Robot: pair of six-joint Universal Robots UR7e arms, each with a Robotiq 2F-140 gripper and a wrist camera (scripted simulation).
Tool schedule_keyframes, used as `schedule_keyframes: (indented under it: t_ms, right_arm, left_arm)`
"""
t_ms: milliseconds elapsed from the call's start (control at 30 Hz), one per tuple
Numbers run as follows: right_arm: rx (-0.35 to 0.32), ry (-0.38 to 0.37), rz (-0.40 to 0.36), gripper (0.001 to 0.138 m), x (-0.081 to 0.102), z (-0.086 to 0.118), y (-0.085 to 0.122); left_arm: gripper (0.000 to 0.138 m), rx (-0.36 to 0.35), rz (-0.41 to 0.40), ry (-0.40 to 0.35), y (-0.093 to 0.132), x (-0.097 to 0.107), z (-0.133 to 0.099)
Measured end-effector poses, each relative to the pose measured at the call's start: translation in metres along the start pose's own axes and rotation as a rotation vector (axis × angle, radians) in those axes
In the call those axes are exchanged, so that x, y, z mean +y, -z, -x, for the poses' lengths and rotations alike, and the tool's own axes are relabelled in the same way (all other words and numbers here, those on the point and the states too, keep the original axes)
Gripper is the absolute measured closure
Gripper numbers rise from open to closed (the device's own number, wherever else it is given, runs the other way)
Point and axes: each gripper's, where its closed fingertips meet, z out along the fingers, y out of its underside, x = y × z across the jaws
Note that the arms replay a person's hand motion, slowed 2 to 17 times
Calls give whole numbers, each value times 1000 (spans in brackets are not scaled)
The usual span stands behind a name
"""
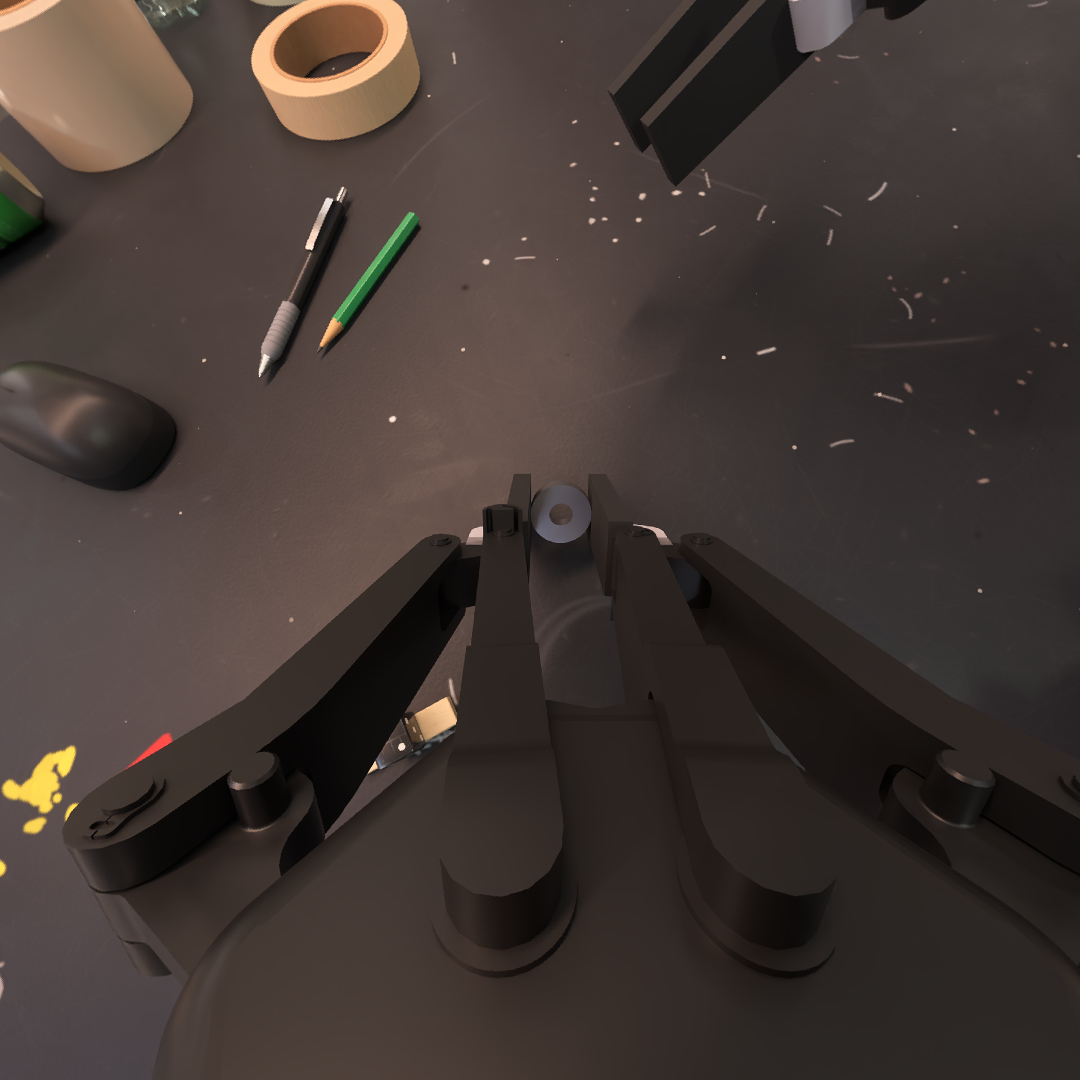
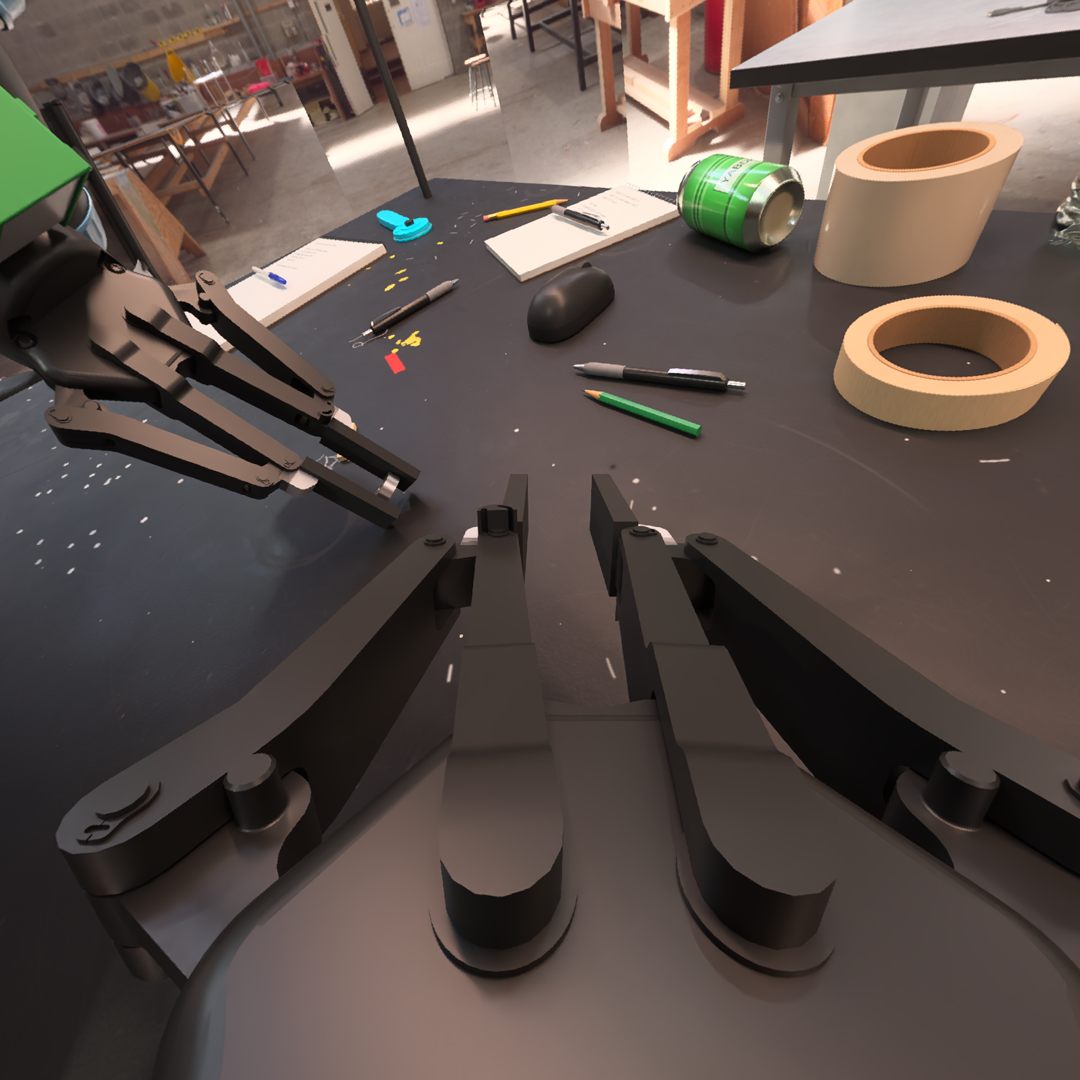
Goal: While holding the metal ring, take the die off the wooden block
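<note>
My left gripper [image 1: 561,509] is shut on the small metal ring [image 1: 561,514], held just above the dark table. It also shows in the right wrist view [image 2: 397,497] with the ring [image 2: 387,485] between its tips. Under the left gripper's linkage lie the wooden block [image 1: 437,716] and a dark, see-through die [image 1: 401,748] touching it. Both are largely hidden, and I cannot tell whether the die rests on the block. My right gripper [image 2: 559,502] is empty, its jaws a narrow gap apart. It hovers beyond and to the right of the left gripper [image 1: 648,152].
Two tan tape rolls [image 2: 947,362] [image 2: 911,204], a green can [image 2: 739,198], a black mouse [image 2: 570,307], a pen [image 2: 660,377] and a green pencil [image 2: 643,414] lie ahead of the right gripper. Notepads [image 2: 573,236] and a cyan tool [image 2: 403,225] lie farther back.
</note>
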Motion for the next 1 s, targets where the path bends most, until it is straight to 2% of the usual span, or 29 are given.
schedule_keyframes:
  t_ms: [467, 700, 1000]
  right_arm:
    - [-42, 6, -9, 110, -1, 6, -1]
    - [-82, -16, -8, 110, 0, 9, -1]
    - [-86, -42, -17, 110, 0, 4, 2]
  left_arm:
    - [113, -31, -2, -228, 0, -12, 9]
    - [113, -22, -67, -318, 3, -37, 9]
    - [113, -71, -94, -443, 1, -68, 17]
